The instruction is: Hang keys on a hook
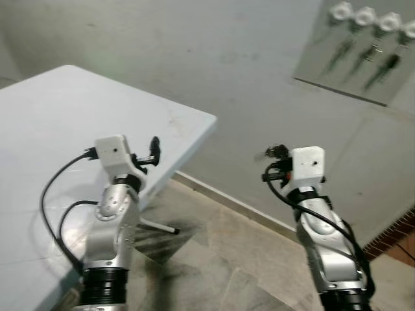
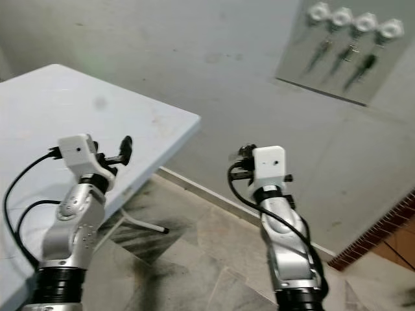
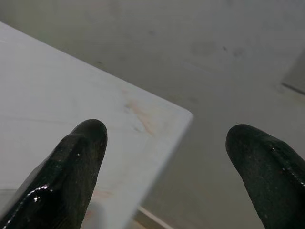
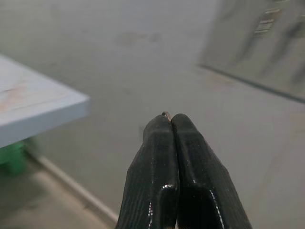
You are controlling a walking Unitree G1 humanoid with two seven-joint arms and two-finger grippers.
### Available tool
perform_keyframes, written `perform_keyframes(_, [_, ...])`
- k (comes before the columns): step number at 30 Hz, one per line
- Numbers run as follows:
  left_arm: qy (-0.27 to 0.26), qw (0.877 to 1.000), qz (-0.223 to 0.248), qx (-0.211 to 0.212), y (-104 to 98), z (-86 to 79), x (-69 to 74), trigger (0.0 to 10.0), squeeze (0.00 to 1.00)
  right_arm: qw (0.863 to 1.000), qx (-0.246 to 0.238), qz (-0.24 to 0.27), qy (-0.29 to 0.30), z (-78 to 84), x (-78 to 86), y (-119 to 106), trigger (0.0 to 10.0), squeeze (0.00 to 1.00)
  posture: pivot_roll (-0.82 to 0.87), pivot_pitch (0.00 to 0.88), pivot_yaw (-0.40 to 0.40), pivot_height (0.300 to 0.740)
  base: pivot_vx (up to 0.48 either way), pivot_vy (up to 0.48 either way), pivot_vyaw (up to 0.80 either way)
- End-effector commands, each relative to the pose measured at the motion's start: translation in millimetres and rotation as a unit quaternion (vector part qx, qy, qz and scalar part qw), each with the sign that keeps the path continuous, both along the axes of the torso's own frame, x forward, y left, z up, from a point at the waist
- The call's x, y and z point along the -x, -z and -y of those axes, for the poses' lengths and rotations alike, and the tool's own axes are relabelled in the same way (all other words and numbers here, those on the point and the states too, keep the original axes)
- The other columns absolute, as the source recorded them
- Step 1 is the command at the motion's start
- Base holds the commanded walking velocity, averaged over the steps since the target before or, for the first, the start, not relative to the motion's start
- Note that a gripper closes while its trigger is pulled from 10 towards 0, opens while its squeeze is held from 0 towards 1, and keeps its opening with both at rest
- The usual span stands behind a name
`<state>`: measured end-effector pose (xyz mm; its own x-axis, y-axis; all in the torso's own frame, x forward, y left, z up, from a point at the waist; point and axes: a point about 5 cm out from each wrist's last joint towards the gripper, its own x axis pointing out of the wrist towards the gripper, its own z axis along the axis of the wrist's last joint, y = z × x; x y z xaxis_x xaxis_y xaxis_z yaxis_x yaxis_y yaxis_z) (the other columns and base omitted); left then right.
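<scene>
A grey hook board (image 1: pixel 353 61) hangs on the wall at the upper right, with a row of white hooks (image 1: pixel 365 15) along its top. Dark keys (image 1: pixel 390 63) dangle from several of them. My right gripper (image 4: pixel 170 120) is raised in front of the wall, below and left of the board, and is shut. A small metal key ring (image 4: pixel 166 114) peeks out at its fingertips; the keys themselves are hidden. My left gripper (image 3: pixel 167 138) is open and holds nothing, hovering over the table's corner (image 1: pixel 206 119).
A white table (image 1: pixel 65 129) fills the left side, its leg (image 1: pixel 159 225) reaching onto the stone floor. A red brick strip (image 1: pixel 397 234) runs up the wall's edge at the right. Something green (image 4: pixel 14 157) sits under the table.
</scene>
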<state>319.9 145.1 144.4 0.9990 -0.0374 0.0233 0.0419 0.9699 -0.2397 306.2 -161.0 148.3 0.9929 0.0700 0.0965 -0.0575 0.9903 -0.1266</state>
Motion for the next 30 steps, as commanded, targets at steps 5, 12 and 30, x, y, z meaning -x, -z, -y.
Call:
perform_keyframes(5, [-0.014, 1.000, 0.005, -0.011, -3.7, -9.3, 2.7, 10.0, 0.00, 1.000, -0.002, 0.004, 0.001, 0.5, -1.6, -4.2, 10.0, 0.00, 0.04, 0.040, -0.050, 0.732, 0.000, 0.000, -0.79])
perform_keyframes(12, [-0.015, 1.000, 0.004, -0.008, -4.0, -8.0, 4.8, 10.0, 0.00, 1.000, 0.000, 0.005, -0.001, 1.2, -2.1, -5.2, 10.0, 0.00, 0.04, 0.045, -0.055, 0.732, 0.000, 0.000, -0.79])
perform_keyframes(30, [0.008, 1.000, -0.006, 0.009, -0.4, 9.4, 12.7, 10.0, 0.00, 1.000, -0.015, 0.020, -0.012, -1.4, 1.0, -10.1, 10.0, 0.00, 0.03, 0.038, -0.053, 0.732, 0.041, 0.000, -0.04])
